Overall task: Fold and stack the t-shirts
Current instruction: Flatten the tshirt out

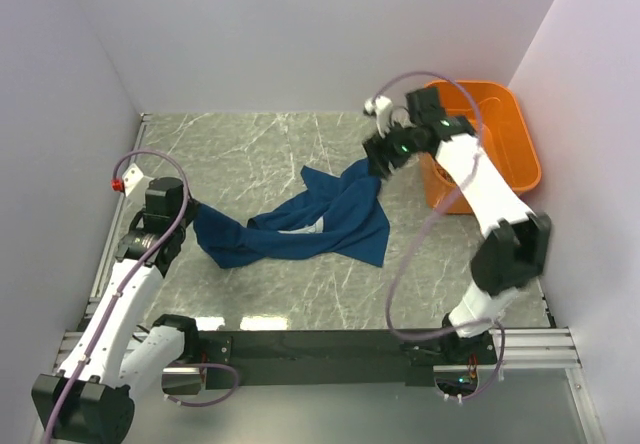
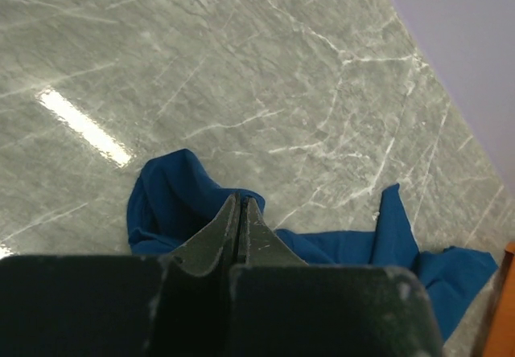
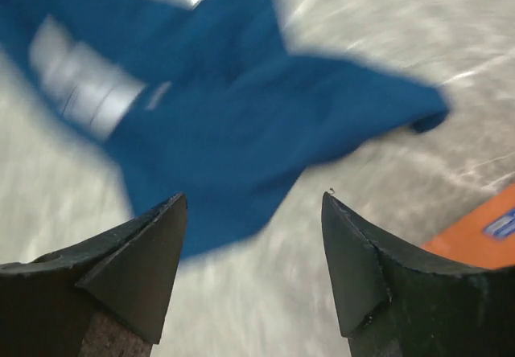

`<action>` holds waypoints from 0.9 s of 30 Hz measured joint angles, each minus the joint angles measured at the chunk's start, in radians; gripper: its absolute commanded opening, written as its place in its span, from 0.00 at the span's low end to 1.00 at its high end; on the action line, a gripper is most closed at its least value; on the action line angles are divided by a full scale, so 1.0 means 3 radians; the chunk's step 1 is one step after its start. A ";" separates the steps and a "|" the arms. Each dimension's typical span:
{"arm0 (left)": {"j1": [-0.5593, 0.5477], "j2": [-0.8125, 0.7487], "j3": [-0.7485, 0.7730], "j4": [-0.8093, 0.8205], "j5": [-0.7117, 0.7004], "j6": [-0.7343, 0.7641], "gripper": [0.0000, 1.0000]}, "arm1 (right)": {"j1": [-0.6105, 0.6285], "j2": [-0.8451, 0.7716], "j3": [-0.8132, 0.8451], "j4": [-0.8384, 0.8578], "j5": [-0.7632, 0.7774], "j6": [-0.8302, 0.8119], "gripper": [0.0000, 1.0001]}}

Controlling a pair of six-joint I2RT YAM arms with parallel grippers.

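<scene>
Your t-shirt lies crumpled near the middle of the marble table, stretched in a loose band between the two arms, with a pale patch showing among the folds. Your left gripper sits at the shirt's bunched left end, jaws pressed together on a fold of the blue cloth. Your right gripper hangs over the shirt's upper right corner, jaws spread wide and holding nothing, though that wrist view is blurred. The orange basket stands just beyond the right gripper, in the far right corner of the table.
</scene>
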 measured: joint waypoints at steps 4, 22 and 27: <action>0.0025 -0.0022 -0.0036 0.0058 0.0126 -0.0003 0.00 | 0.0019 -0.0800 -0.0669 -0.0585 -0.0409 -0.1142 0.70; 0.0033 -0.0411 -0.0226 0.0015 0.0434 -0.0112 0.00 | 0.0932 -0.0993 -0.2600 0.0317 0.0577 -0.0956 0.64; 0.0033 -0.0465 -0.0253 -0.0013 0.0436 -0.0130 0.00 | 0.1072 -0.0853 -0.2670 0.0460 0.0683 -0.0824 0.62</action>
